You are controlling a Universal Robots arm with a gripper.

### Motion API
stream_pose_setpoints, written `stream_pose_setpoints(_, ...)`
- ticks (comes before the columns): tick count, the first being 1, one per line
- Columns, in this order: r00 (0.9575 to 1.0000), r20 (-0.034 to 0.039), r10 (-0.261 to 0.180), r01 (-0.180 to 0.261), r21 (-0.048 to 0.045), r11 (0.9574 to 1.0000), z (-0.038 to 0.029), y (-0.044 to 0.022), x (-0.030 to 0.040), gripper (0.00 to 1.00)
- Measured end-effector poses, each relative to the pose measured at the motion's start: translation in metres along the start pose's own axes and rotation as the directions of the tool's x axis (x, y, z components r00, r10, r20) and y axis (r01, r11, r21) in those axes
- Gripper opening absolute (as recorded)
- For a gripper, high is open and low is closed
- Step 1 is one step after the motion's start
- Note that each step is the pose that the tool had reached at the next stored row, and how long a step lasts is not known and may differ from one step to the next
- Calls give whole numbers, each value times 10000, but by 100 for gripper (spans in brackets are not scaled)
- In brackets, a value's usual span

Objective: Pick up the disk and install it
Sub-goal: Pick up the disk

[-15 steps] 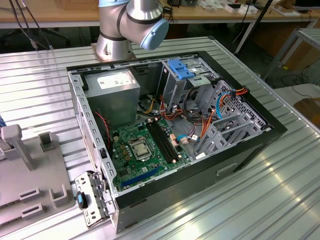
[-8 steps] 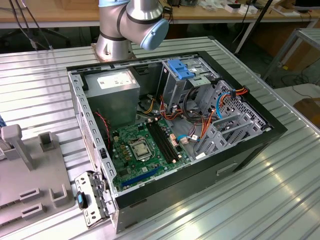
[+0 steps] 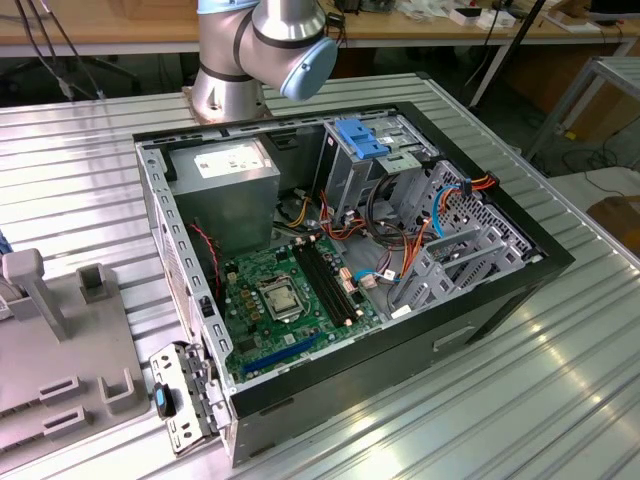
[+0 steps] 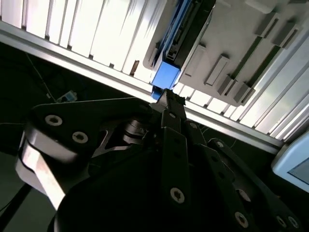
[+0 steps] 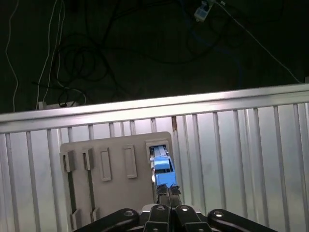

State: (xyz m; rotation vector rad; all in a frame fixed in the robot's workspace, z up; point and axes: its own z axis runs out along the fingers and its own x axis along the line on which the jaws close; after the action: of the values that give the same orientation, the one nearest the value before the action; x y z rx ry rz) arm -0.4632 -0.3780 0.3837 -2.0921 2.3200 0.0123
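Gripper (image 5: 168, 190) jaws sit close together, seemingly clamped on the blue end of the disk (image 5: 162, 168), upright in the holder (image 5: 120, 198) on the table (image 5: 231, 145).

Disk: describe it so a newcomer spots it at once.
On the ribbed aluminium table lies a pale grey fixture plate with slots. In the first wrist view, the disk sits edge-up in the slot just ahead of the gripper. Its bright blue rails around a dark slab set it apart from the grey blocks beside it.
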Motion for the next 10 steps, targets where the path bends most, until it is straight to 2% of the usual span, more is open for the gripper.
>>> stream_pose_setpoints(6,9991,-22,-421,421,6,9991,49,-4,22,11)
stream_pose_setpoints(9,9952,-34,-975,975,-1,9952,71,-6,23,11)
stream_pose_setpoints(10,9940,-44,-1093,1093,3,9940,75,-7,23,17)
